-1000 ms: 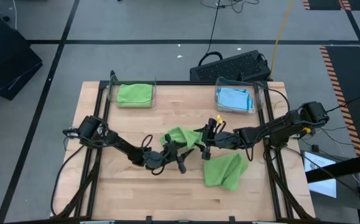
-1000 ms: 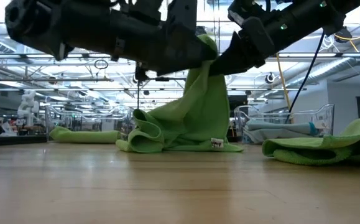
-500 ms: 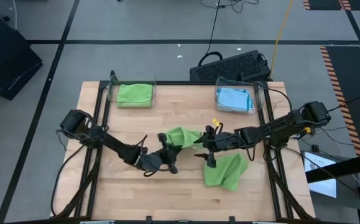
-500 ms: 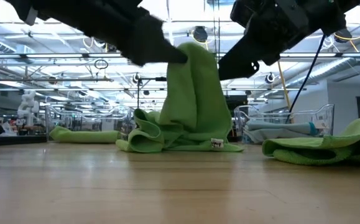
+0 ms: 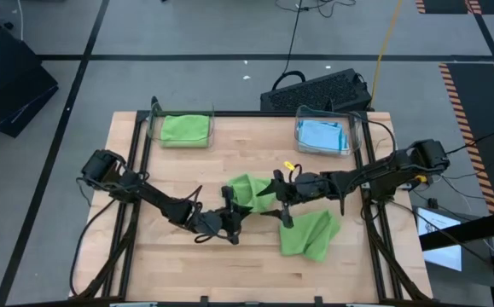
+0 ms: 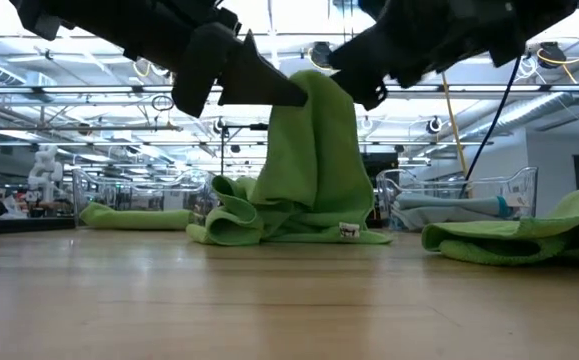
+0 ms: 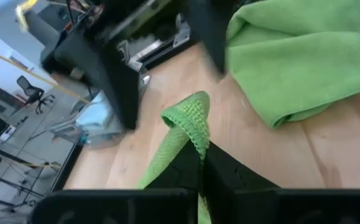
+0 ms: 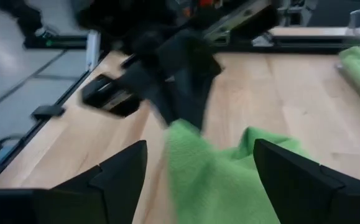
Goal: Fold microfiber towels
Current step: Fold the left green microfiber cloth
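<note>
Centrally, left claw (image 6: 294, 95) pinches soft lime towel (image 6: 304, 175) into draped peak; right claw (image 5: 274, 192) gapes wide.

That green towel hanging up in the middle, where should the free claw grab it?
Probably a free edge of the lifted green towel, just below the peak that the shut left gripper pinches. The open right gripper could come in level from the opposite side; the cloth hangs steeply there, while lower down it bunches on the table.
</note>
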